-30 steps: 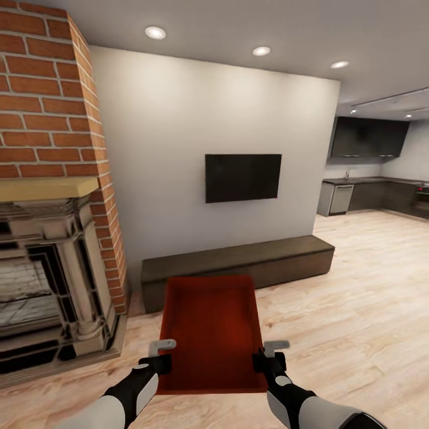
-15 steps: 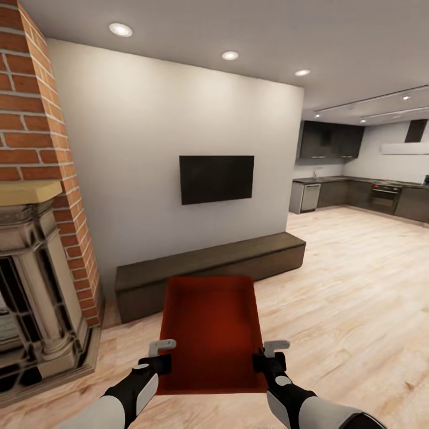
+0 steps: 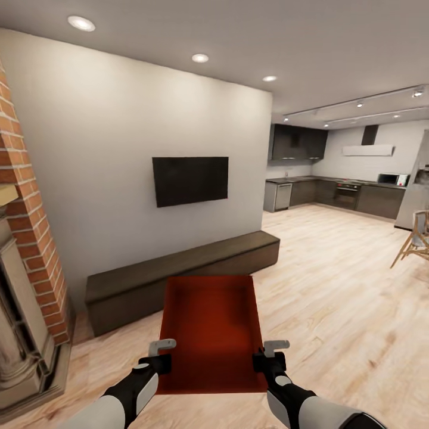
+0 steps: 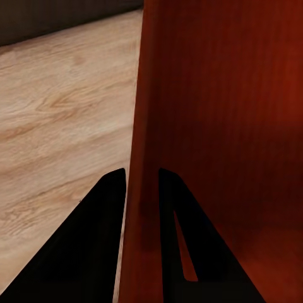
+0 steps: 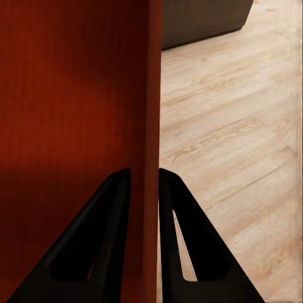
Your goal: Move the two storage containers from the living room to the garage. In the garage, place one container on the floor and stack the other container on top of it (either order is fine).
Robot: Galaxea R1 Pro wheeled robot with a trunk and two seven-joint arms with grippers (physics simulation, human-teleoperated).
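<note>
Above wood-plank floor, storage container rims pinched, both fingers

You're carrying a red-orange storage container, darker and shadowed toward its near end. Beneath it runs pale wood-plank floor with streaky grain. At left of the frame, the chimney shows red brick with light mortar lines. The wall is plain white; on it, a black screen. The low bench is dark brown — the distant kitchen cabinets, dark grey.
</note>
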